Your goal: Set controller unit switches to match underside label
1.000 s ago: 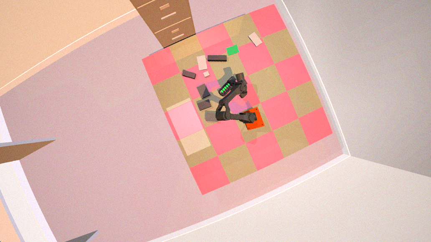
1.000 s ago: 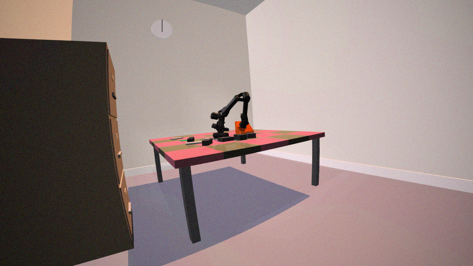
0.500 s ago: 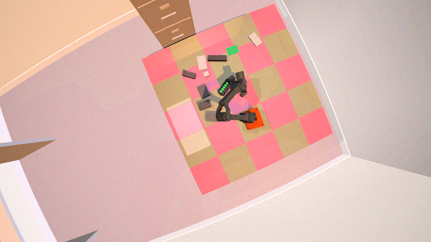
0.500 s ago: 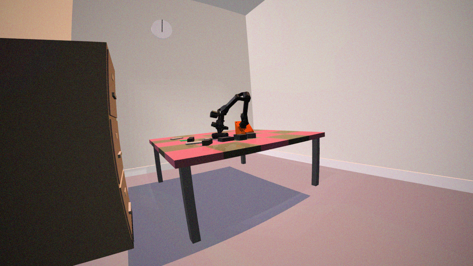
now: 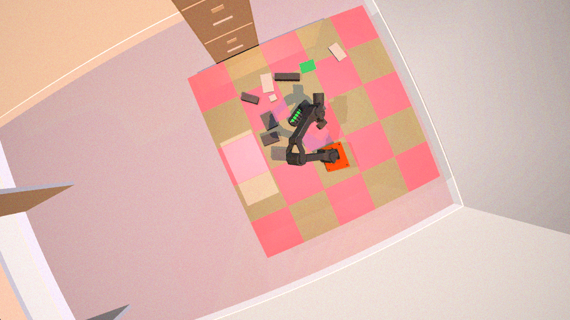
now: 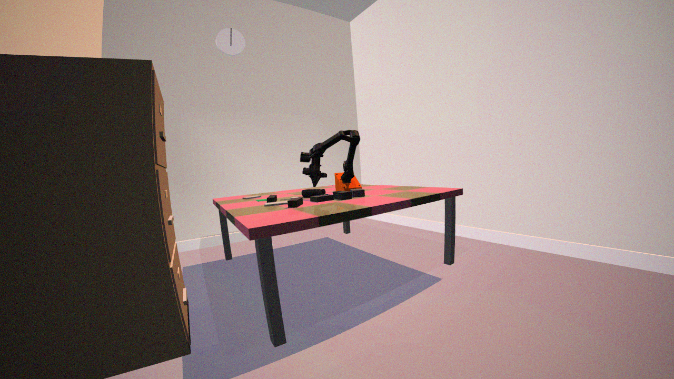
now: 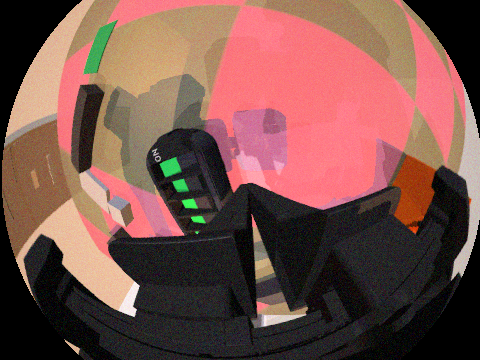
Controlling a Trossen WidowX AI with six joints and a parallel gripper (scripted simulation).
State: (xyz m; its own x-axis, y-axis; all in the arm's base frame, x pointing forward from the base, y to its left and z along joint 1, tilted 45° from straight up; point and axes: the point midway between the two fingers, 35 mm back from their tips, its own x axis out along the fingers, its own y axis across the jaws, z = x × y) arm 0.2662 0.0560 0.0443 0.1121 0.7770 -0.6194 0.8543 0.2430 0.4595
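Observation:
The dark grey controller unit (image 5: 297, 116) (image 6: 313, 192) (image 7: 180, 152) sits flat on its base near the middle of the checkered bench (image 5: 379, 175). In the wrist view, several of its rocker switches (image 7: 171, 167) show green; the nearer ones are hidden behind my fingers. My gripper (image 5: 316, 113) (image 6: 316, 182) (image 7: 251, 195) is shut and empty. It points down and hangs over the bare bench beside the unit, without touching it.
Dark modules (image 5: 286, 76) (image 5: 249, 97) (image 5: 269, 120) (image 5: 269, 138), beige pieces (image 5: 267, 82) (image 5: 337, 51) and a green card (image 5: 307, 66) lie around the unit. The arm's orange base (image 5: 336, 156) stands close by. A drawer cabinet (image 5: 216, 13) (image 6: 85, 211) stands beside the bench.

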